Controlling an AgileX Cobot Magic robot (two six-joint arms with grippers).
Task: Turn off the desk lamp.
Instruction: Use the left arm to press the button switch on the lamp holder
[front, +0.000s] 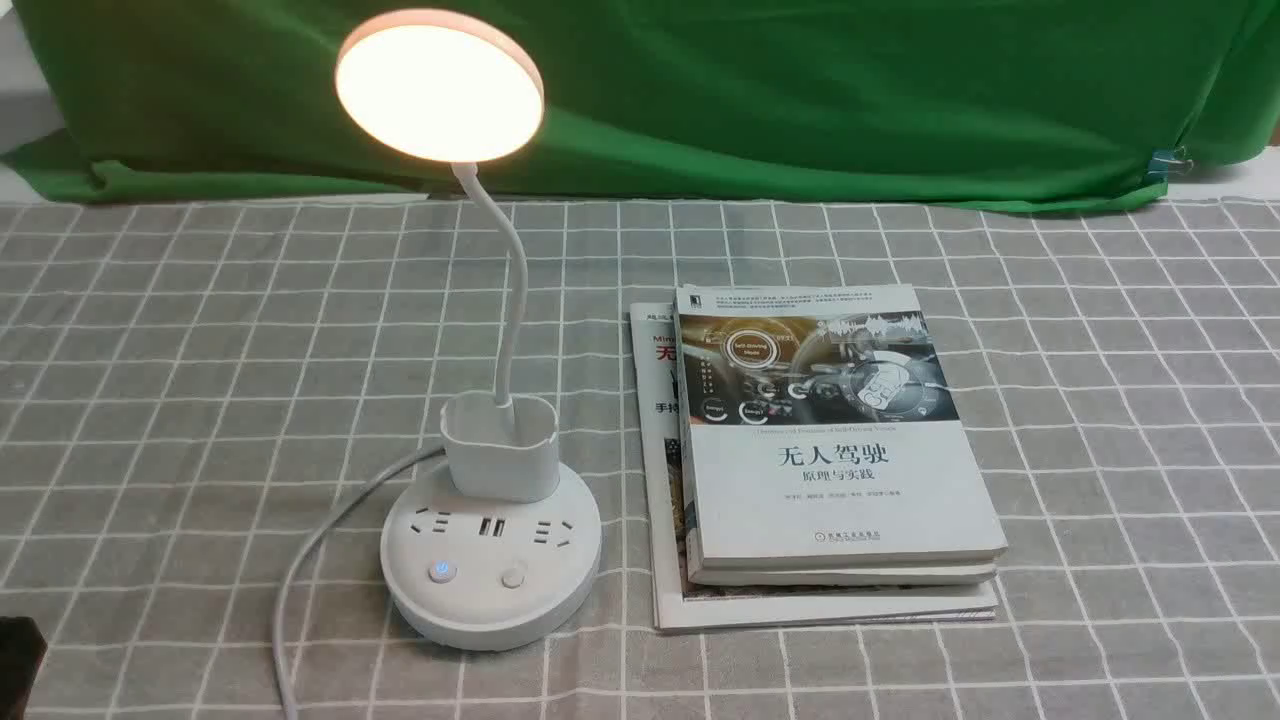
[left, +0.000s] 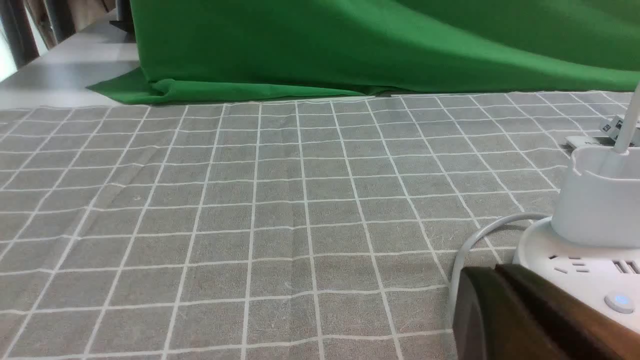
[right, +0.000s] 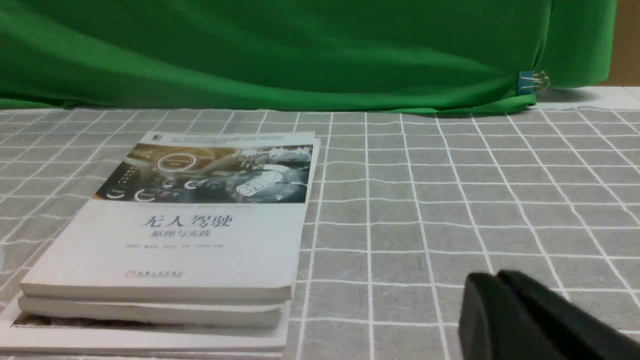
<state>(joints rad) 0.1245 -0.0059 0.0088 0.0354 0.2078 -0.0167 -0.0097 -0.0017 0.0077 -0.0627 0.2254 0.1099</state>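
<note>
The desk lamp (front: 500, 450) is seen standing lit on the checked tablecloth (front: 1100, 400), just beside a stack of books (front: 840, 480) on its right. On its round base one button (front: 440, 571) glows blue. The left gripper (left: 492, 272) is held low near that base, jaws pressed together on nothing. The right gripper (right: 495, 277) is likewise closed and empty, apart from the books.

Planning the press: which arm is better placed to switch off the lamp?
Left. The left gripper sits beside the desk lamp, its lit button close; books separate the right gripper from it.
</note>
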